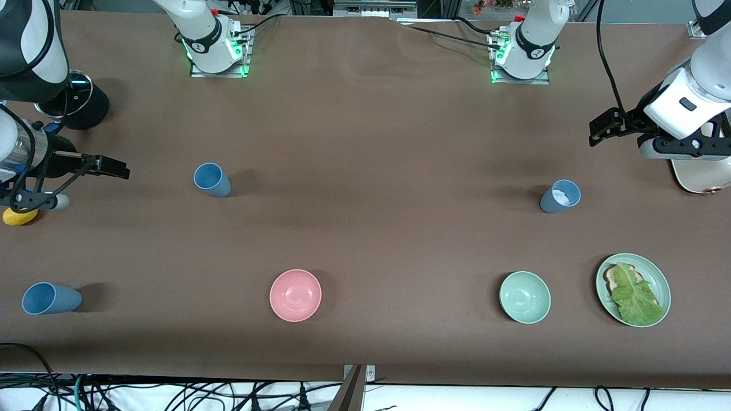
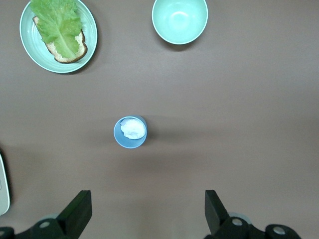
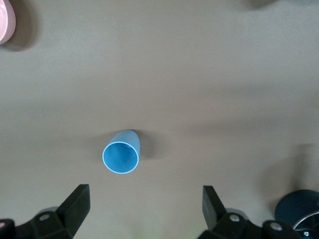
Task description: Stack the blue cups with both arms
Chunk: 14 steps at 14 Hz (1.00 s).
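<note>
A brighter blue cup (image 1: 212, 179) (image 3: 121, 156) stands upright toward the right arm's end of the table. A duller grey-blue cup (image 1: 561, 196) (image 2: 130, 132) with a whitish inside stands toward the left arm's end. A third blue cup (image 1: 50, 298) sits near the front edge at the right arm's end. My right gripper (image 1: 114, 166) (image 3: 146, 195) hangs open over bare cloth beside the brighter cup, nothing between its fingers. Over bare cloth close to the grey-blue cup, my left gripper (image 1: 604, 127) (image 2: 148, 199) is open and empty too.
Along the front of the table sit a pink bowl (image 1: 295, 295), a pale green bowl (image 1: 525, 297) (image 2: 179, 20) and a green plate (image 1: 662, 279) (image 2: 30, 47) with bread and lettuce. A black round object (image 1: 85, 105) and a yellow item (image 1: 20, 216) lie near the right gripper. A white appliance (image 1: 699, 177) lies under the left arm.
</note>
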Tool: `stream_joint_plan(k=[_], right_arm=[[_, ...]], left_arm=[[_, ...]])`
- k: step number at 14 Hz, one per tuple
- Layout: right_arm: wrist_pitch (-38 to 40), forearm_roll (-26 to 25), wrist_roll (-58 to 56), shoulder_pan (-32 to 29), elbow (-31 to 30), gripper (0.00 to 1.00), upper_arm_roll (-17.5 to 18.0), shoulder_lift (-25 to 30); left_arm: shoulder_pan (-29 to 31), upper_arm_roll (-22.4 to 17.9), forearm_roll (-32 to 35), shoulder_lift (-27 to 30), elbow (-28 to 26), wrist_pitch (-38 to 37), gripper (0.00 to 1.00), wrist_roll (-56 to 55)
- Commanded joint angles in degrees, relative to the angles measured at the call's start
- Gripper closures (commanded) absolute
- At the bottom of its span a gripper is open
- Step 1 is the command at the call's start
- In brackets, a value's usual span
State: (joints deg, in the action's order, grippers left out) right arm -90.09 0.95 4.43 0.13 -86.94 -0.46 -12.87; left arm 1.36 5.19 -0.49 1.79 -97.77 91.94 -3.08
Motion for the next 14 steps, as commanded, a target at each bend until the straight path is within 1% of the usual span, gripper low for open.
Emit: stream_joint_plan(k=[1, 12, 14], right_arm=[[0.09, -0.95, 0.49, -0.22, -0.07, 0.00, 0.55, 0.13], [0.18, -0.95, 0.40, -0.22, -0.07, 0.00, 0.46, 0.13], [0.18, -0.95, 0.40, -0.22, -0.07, 0.00, 0.46, 0.13]], left_arm=[[0.13, -0.27, -0.82, 0.41, -0.14, -0.54, 0.00, -0.17], [0.13, -0.35, -0.74, 0.32, -0.14, -0.71, 0.00, -0.09], [0.92, -0.27, -0.74, 0.32, -0.14, -0.71, 0.00, 0.09]])
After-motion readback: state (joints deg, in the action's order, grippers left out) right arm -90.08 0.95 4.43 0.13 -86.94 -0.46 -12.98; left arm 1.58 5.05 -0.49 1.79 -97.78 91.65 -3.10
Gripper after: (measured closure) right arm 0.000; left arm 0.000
